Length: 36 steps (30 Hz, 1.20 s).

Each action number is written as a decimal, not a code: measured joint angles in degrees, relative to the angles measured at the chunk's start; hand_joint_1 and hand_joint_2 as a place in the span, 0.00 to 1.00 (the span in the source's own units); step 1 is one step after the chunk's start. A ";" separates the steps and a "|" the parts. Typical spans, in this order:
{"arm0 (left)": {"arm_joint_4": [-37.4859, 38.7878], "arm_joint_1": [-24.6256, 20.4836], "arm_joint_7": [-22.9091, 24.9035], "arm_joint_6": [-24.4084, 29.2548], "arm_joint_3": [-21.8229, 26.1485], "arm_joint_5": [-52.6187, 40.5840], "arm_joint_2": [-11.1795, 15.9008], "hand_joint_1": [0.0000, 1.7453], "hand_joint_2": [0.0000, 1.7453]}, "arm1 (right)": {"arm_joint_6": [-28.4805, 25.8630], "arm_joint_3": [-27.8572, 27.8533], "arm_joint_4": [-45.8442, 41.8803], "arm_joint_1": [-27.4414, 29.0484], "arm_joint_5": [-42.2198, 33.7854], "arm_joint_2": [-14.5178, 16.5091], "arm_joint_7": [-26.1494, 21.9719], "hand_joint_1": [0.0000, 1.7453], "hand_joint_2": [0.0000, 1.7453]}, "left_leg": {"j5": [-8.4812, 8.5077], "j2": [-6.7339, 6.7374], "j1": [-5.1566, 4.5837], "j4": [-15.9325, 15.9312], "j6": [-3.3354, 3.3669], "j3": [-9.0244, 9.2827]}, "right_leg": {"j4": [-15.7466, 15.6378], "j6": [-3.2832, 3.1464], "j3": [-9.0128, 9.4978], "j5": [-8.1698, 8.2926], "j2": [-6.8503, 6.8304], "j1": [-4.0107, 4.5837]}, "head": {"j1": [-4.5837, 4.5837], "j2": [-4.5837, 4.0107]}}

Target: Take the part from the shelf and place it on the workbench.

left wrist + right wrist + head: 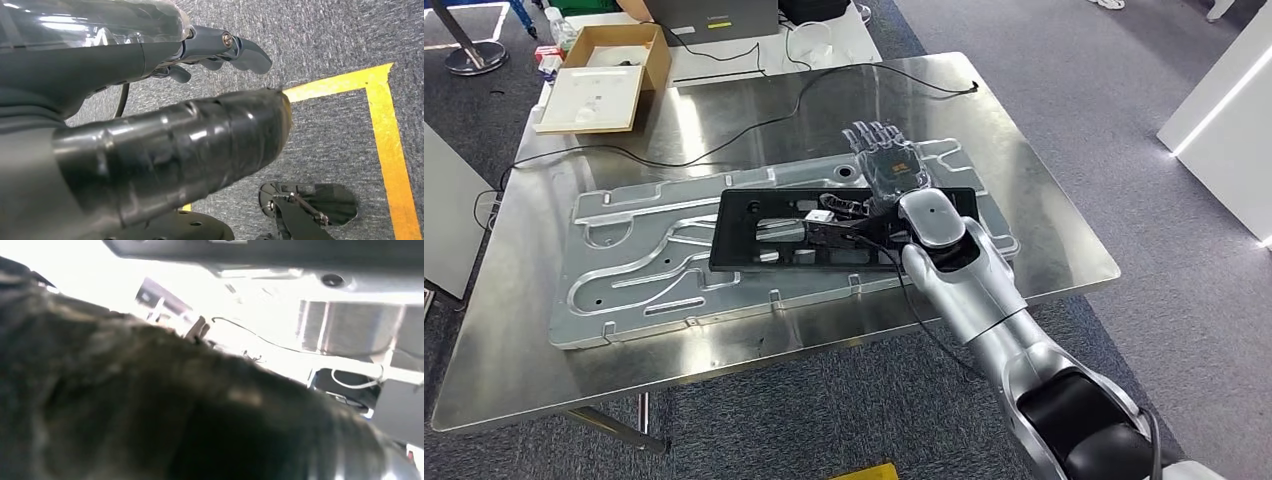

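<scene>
Part: a black rectangular frame-like part (769, 232) is seen lying flat on a large silver stamped metal panel (634, 262), which in turn lies on the steel counter (1044, 235). The part's long side runs along the panel's length, and openings in it show metal beneath.
Right hand: the right hand (886, 165) is seen in the head view above the part's right end, palm down, with fingers spread and extended towards the far side of the counter. Nothing is seen gripped in it. Whether the palm touches the part cannot be told. The silver forearm comes in from the lower right.
Small block: a small white and dark piece (822, 216) is seen above the part, fixed to the right hand's wrist; what it is cannot be told.
Left hand: the left hand (150, 115) is seen in the left wrist view over grey carpet marked with yellow tape (385, 125). The thick thumb and darker fingers (245, 50) are apart, with nothing between them.
Cable: a black cable (754, 125) is laid across the counter's far half.
Box: an open cardboard box (609, 70) with a white tray is seen at the counter's far left corner.
Right wrist view: mostly a dark blurred mass with glare behind; no detail can be read.
</scene>
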 joint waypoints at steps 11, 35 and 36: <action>0.00 -0.02 0.00 0.00 0.00 -0.95 -0.02 0.00 0.00 | -0.09 3.90 -5.34 2.68 -7.00 3.19 -3.48 0.00 0.00 | 0.00 -0.02 0.01 -0.02 0.00 0.01 | 0.00 0.03 0.02 -0.04 -0.01 0.01 | 0.01 -0.01; 0.00 -0.14 -0.57 -0.83 0.00 -1.22 0.47 0.00 0.00 | -1.16 17.99 -13.65 9.00 -12.07 3.42 -1.91 0.00 1.00 | -0.01 0.00 0.01 -0.04 0.00 0.06 | 0.00 0.03 0.04 -0.06 0.00 0.01 | 0.00 -0.01; 0.00 -0.14 -0.56 -0.83 0.00 -1.14 0.52 0.00 0.00 | -1.23 18.69 -14.24 9.30 -12.10 3.28 -1.69 0.00 1.00 | -0.01 0.00 0.01 -0.04 0.00 0.06 | 0.00 0.03 0.04 -0.06 0.00 0.01 | 0.00 -0.01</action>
